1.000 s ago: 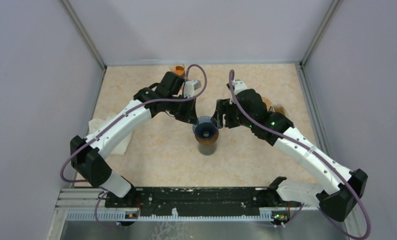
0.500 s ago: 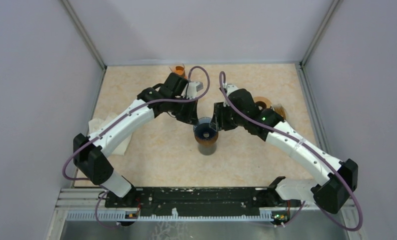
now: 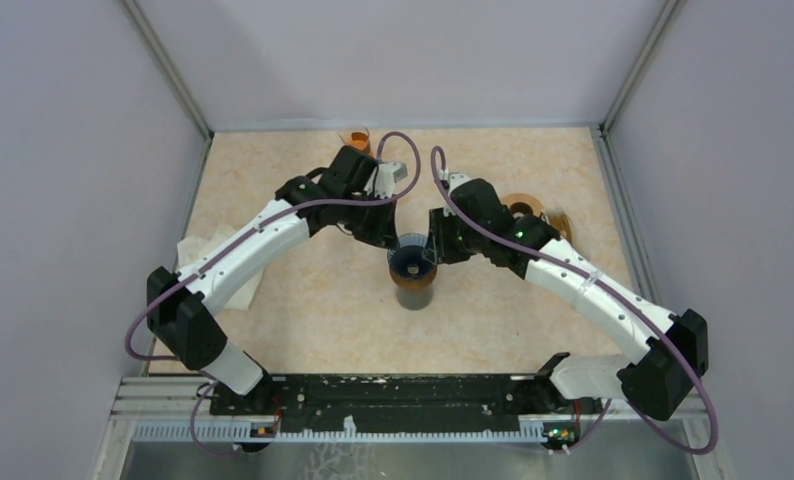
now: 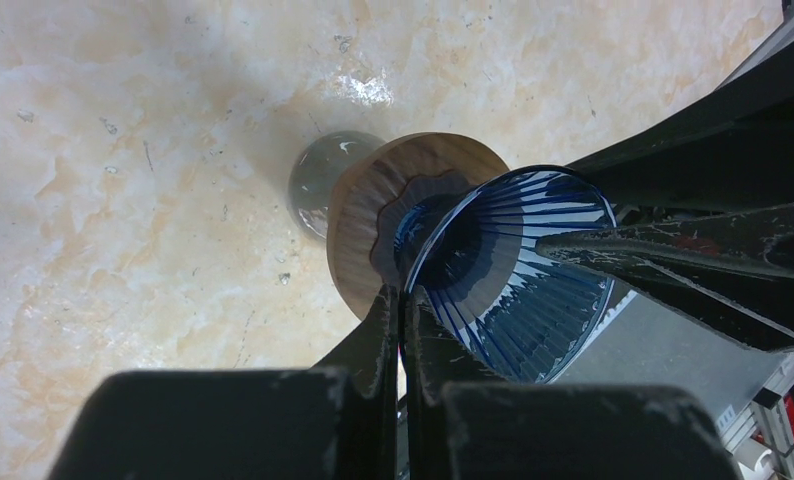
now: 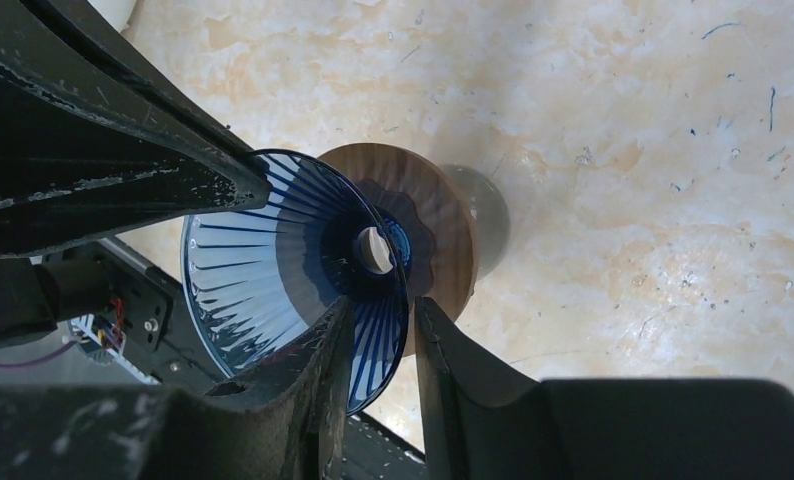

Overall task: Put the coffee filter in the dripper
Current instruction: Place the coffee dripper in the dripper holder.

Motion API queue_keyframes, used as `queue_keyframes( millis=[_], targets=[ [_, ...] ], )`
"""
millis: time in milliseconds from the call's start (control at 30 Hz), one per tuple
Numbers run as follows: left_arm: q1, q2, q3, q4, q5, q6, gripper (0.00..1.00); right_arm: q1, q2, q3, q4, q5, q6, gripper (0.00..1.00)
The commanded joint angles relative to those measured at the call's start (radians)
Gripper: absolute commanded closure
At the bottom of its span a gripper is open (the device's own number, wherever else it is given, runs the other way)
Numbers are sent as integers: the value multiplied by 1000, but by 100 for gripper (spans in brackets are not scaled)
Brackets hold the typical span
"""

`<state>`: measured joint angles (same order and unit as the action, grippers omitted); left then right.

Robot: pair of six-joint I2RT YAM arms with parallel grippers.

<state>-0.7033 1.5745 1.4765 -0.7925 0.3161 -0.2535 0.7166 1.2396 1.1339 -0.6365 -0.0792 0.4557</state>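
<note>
A ribbed blue glass dripper [image 3: 412, 262] with a wooden collar [image 4: 363, 210] stands on a glass [image 5: 485, 205] mid-table. My left gripper [image 4: 401, 292] is shut on the dripper's rim on its far-left side. My right gripper [image 5: 383, 308] straddles the rim on the far-right side, one finger inside the cone and one outside, with a gap still showing, so it is open. The inside of the dripper [image 5: 263, 250] holds nothing. Brown cone-like pieces that look like a coffee filter [image 3: 529, 206] lie behind the right arm.
An orange-brown piece [image 3: 359, 137] sits by the back wall behind the left arm. A white cloth [image 3: 188, 255] lies at the table's left edge. Walls enclose the table on three sides. The two grippers nearly meet over the dripper.
The right arm has come down at the dripper and its jaws have narrowed around the rim. The left gripper has kept its hold on the rim and barely moved.
</note>
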Motion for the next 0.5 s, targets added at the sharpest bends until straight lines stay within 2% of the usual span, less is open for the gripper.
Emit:
queue_keyframes(
  millis=[0,467],
  targets=[
    [-10,-8,-16,55,-17,-11,100,-8,10,64,22,18,-15,72],
    [-16,-25,-52,60,-27,-16,100,-8,24,59,13,15,-29,83]
  ],
)
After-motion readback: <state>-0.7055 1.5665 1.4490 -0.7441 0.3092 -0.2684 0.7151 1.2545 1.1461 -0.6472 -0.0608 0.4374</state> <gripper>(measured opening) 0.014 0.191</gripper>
